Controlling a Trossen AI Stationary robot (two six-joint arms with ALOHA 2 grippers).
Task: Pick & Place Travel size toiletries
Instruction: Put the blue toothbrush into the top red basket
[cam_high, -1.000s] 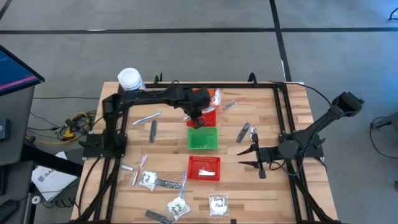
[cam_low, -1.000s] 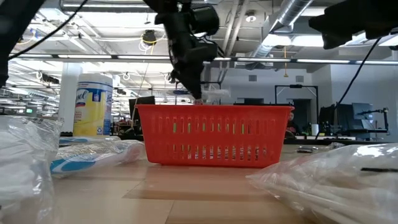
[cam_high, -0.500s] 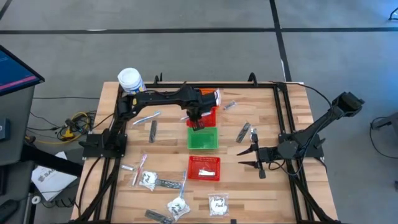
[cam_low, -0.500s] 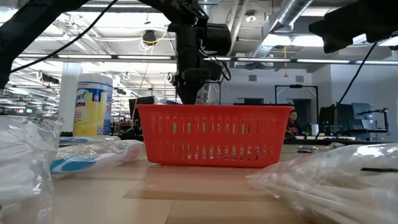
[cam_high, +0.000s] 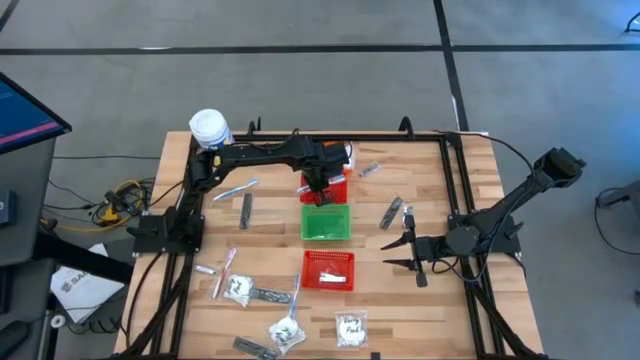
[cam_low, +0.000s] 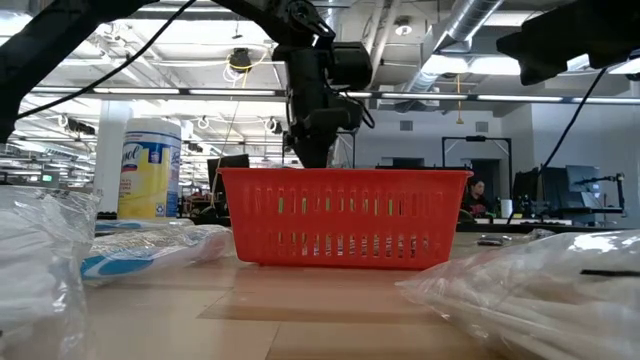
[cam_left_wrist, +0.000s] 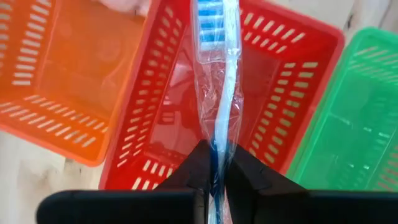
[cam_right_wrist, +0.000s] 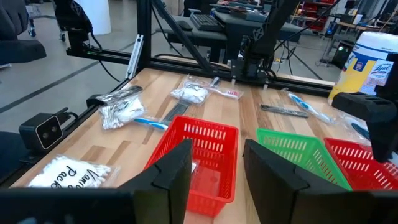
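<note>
Left gripper clamped on wrapped toothbrush above far red basket, unreleased. Right gripper idle, half open, empty. Many toiletries left on table.

The wooden bench carries four mesh baskets near its middle: an orange basket, a red basket and a green basket in a row, with a second red basket apart, nearer the front edge. A white jar with yellow label stands at the back left corner. Wrapped toothbrushes, dark flat strips and clear sachets lie scattered directly on the wood at left, front and right.
</note>
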